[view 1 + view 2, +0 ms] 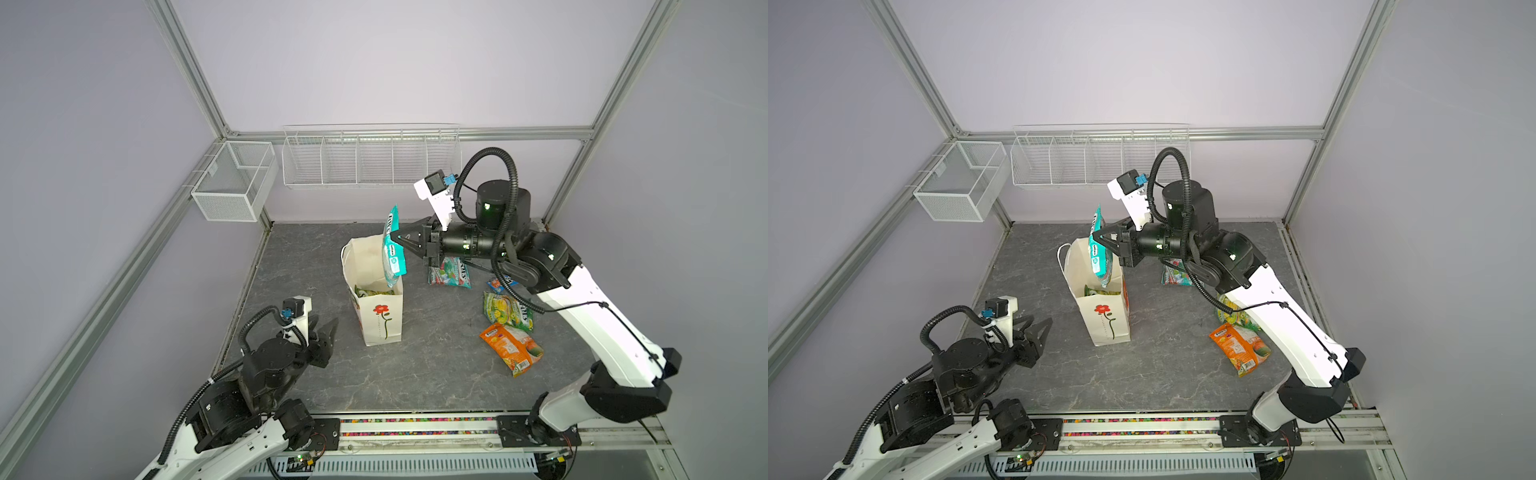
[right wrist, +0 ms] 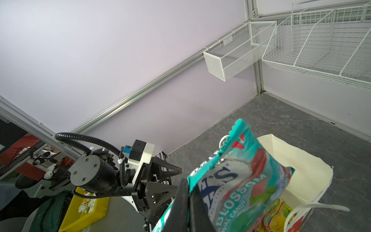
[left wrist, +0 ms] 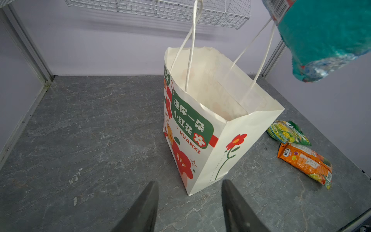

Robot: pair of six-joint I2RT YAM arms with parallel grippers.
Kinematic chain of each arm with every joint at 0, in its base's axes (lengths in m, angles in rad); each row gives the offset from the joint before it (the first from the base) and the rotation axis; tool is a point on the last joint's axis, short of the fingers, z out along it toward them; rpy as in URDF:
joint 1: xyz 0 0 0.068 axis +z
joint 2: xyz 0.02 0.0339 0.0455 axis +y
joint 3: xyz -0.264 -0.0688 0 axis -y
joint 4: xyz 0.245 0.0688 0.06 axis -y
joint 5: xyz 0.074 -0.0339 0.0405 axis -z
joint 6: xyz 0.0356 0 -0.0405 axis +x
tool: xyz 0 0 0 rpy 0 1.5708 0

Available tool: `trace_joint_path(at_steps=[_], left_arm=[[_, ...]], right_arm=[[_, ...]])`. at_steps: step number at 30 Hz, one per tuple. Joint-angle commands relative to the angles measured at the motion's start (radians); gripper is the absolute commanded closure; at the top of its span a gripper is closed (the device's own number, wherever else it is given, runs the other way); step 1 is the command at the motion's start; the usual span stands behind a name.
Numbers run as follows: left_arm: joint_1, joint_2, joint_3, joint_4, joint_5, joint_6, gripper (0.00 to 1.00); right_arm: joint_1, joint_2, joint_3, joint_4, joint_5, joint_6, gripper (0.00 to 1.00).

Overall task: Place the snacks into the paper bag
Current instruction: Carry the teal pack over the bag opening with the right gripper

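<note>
My right gripper [image 1: 400, 237] [image 2: 188, 184] is shut on a teal snack packet [image 1: 394, 253] [image 1: 1100, 257] [image 2: 241, 180], which hangs upright with its lower end still above the open mouth of the paper bag [image 1: 378, 316] [image 3: 220, 140]. A green-yellow packet [image 1: 372, 292] lies inside the bag. On the table to the right lie a teal-and-red packet [image 1: 451, 272], a small blue one [image 1: 496, 284], a green-yellow one [image 1: 507, 311] [image 3: 287, 132] and an orange one [image 1: 513, 347] [image 3: 305, 160]. My left gripper [image 1: 326, 323] [image 3: 189, 181] stands open and empty, low beside the bag's near left corner.
A white wire basket with dividers [image 1: 370, 160] hangs on the back wall and a white mesh basket [image 1: 232, 183] on the left rail. Aluminium frame posts stand at the back corners. The bag's cord handles [image 3: 190, 50] stick up above its mouth.
</note>
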Motion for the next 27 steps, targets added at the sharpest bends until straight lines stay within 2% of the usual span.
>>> trace_joint_path(at_steps=[1, 27], left_arm=[[0.006, -0.008, -0.009, -0.009, 0.008, 0.000, 0.49], [0.006, -0.021, -0.011, -0.007, 0.012, -0.001, 0.49]], right_arm=[[0.009, 0.012, 0.030, 0.036, 0.005, -0.027, 0.93], [0.008, 0.121, 0.072, 0.023, 0.024, -0.035, 0.93]])
